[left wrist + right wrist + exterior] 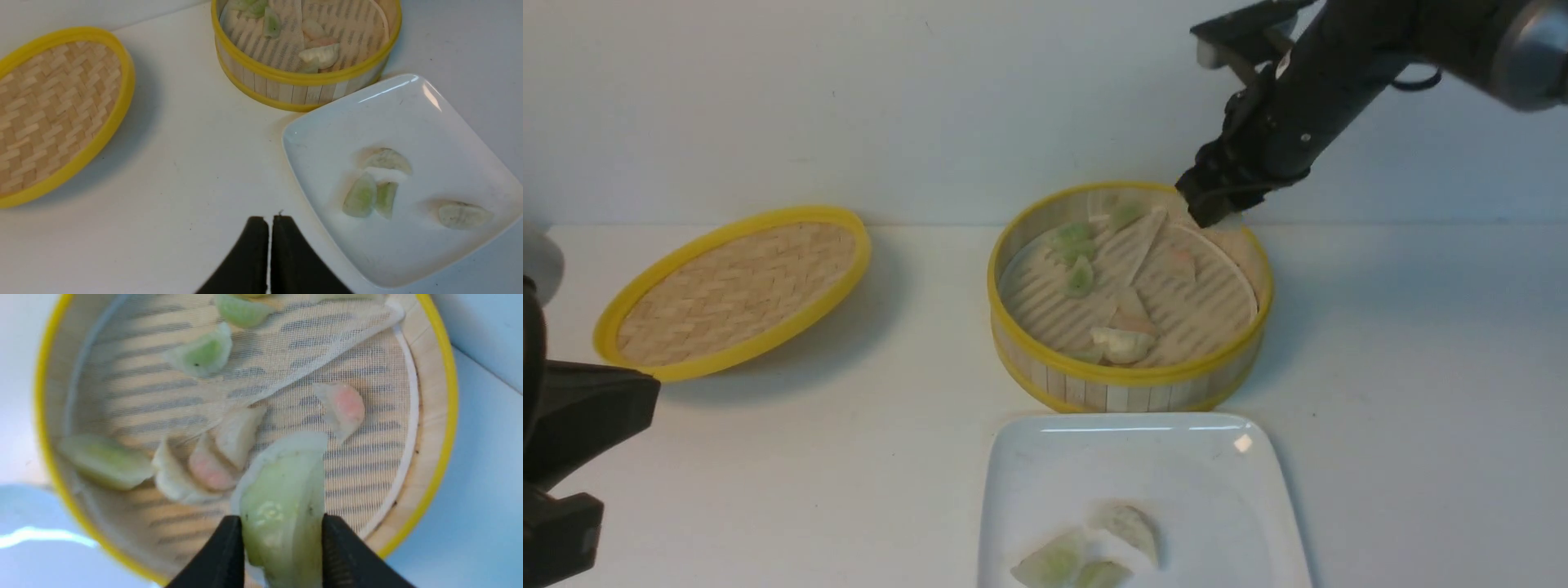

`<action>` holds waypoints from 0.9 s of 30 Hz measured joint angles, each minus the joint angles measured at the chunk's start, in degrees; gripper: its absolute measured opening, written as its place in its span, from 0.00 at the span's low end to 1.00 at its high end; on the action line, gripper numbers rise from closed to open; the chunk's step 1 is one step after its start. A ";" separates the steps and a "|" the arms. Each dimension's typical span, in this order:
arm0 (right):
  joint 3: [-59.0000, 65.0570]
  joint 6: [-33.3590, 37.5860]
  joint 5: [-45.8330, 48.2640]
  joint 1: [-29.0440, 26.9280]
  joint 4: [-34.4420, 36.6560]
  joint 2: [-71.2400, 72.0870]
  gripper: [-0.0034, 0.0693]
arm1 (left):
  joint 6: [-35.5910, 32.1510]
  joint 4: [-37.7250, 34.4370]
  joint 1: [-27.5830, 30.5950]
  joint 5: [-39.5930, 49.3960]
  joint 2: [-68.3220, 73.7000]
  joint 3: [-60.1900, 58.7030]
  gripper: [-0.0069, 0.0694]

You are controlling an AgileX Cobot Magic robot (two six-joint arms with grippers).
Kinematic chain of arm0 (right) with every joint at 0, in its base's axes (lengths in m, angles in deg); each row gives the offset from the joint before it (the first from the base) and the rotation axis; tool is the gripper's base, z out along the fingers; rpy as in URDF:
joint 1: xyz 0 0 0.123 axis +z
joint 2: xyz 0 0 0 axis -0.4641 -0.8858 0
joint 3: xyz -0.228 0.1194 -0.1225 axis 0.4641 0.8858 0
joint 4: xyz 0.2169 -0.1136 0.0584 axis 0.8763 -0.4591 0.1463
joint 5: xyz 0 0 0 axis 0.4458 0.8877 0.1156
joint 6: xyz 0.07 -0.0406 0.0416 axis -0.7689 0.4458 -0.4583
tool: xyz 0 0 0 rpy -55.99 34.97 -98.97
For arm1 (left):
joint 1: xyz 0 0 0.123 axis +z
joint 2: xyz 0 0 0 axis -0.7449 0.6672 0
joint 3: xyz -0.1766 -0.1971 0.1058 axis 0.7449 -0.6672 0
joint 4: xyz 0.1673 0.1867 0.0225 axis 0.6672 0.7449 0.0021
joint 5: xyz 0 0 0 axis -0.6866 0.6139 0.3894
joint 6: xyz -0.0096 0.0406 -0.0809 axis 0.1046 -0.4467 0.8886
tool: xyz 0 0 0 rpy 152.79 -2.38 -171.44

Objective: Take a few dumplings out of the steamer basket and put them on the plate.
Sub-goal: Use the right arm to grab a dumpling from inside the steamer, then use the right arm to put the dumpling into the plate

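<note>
Right jaws: right gripper (282, 517) clamped on a pale green dumpling (282, 490), at the far right rim of the steamer basket (1127, 377).
Left jaws: left gripper (269, 222) pressed together, empty, above the table (890, 457).
Lid: woven lid (735, 286), yellow rim, left of basket, well apart.
Plate: white square plate (1045, 465), just nearer than basket.
Dumplings: four dumplings (387, 159) on plate; several green, whitish and pinkish on mesh liner (163, 396) in basket.
</note>
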 joint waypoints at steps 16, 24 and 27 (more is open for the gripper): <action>24.06 -4.03 2.49 2.37 4.89 25.27 0.35 | 0.00 0.00 0.00 -1.64 0.00 0.00 0.08; 48.81 -4.17 -13.80 10.58 4.83 25.41 0.35 | -0.26 0.02 0.00 -2.00 0.00 0.00 0.08; 52.69 -4.17 -21.29 11.41 4.75 23.27 0.35 | -0.26 0.02 0.00 -2.00 0.00 0.00 0.08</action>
